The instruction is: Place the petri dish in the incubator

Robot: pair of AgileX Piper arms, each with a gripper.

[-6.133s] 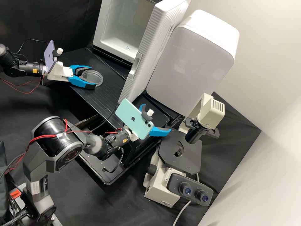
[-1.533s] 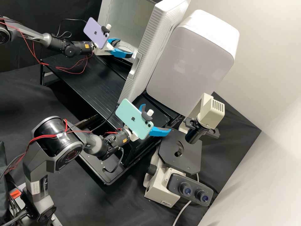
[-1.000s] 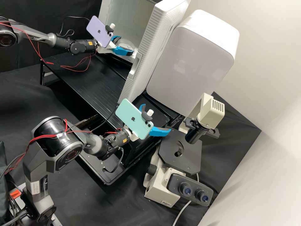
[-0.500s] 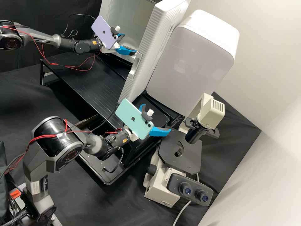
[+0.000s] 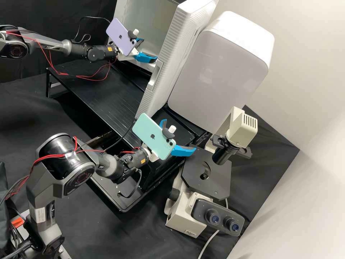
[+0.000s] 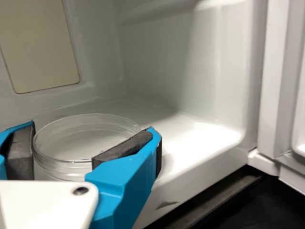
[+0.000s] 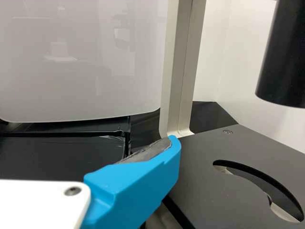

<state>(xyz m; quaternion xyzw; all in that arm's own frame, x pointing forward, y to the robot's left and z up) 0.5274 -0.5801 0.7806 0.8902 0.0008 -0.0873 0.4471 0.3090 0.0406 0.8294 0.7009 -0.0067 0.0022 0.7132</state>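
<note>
Petri dish [image 6: 81, 129], one, gripped by left tool [image 6: 78, 145] inside single incubator [image 6: 205, 81]; right tool [image 5: 187, 149]: fully open.

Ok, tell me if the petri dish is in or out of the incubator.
In: the petri dish, held by the left gripper, is over the white floor of the incubator.

No words or numbers can be read. The white rectangular label [image 5: 42, 216] on the base of the near dark grey arm [image 5: 61, 169] carries print too small to make out, as does the small yellow sticker [image 5: 143, 161] on its wrist
</note>
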